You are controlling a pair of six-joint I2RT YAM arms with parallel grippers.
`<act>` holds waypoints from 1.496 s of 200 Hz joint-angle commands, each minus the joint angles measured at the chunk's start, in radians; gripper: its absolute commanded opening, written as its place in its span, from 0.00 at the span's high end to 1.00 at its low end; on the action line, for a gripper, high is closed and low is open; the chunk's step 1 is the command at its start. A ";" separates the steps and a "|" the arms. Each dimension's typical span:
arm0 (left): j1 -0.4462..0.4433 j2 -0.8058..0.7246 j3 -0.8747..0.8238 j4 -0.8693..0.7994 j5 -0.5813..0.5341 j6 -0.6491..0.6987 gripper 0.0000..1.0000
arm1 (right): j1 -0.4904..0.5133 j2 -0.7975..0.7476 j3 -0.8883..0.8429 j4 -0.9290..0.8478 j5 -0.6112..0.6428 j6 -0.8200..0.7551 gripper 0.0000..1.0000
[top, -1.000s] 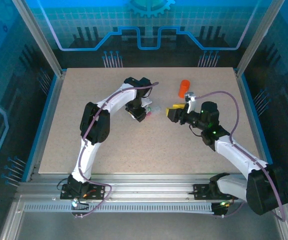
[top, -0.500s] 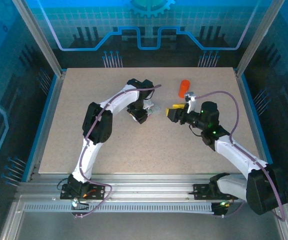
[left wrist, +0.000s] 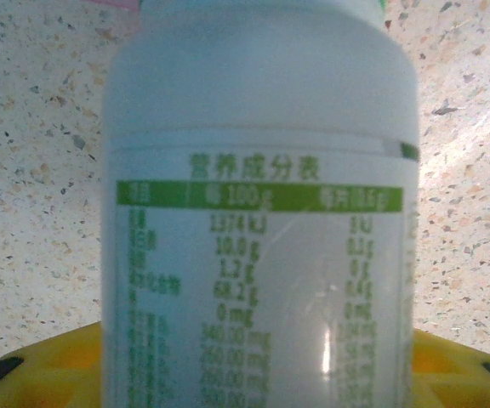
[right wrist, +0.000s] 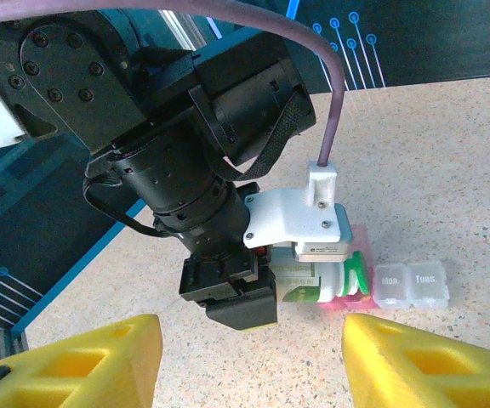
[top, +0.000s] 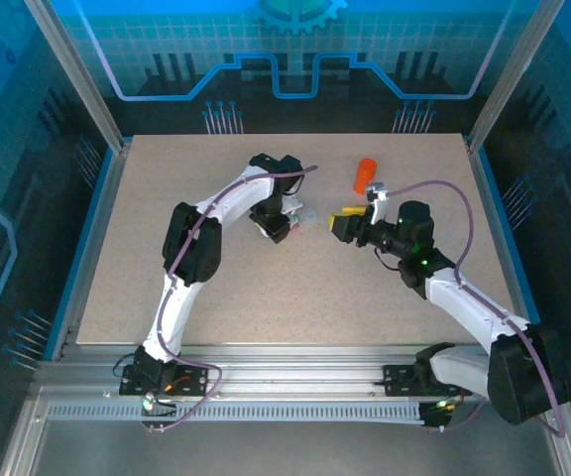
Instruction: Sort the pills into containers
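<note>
While the left gripper (top: 284,224) has been shifted only slightly in the last second, the white bottle (left wrist: 258,212) is kept pinched in it, capped, lying just beside the pill organizer (right wrist: 411,283). The right gripper (right wrist: 249,353) is spread, empty, near the organizer; sorting is judged hardly begun.

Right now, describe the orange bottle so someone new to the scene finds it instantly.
On the speckled table, look toward the far edge, right of centre, just beyond the open right gripper. The orange bottle is there, apart from both grippers. It is orange all over, unlike the white bottle clamped in the left gripper.
</note>
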 commanded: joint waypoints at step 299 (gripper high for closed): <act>0.016 0.052 0.005 -0.043 0.024 0.004 1.00 | -0.017 0.032 -0.002 0.048 -0.028 0.027 0.41</act>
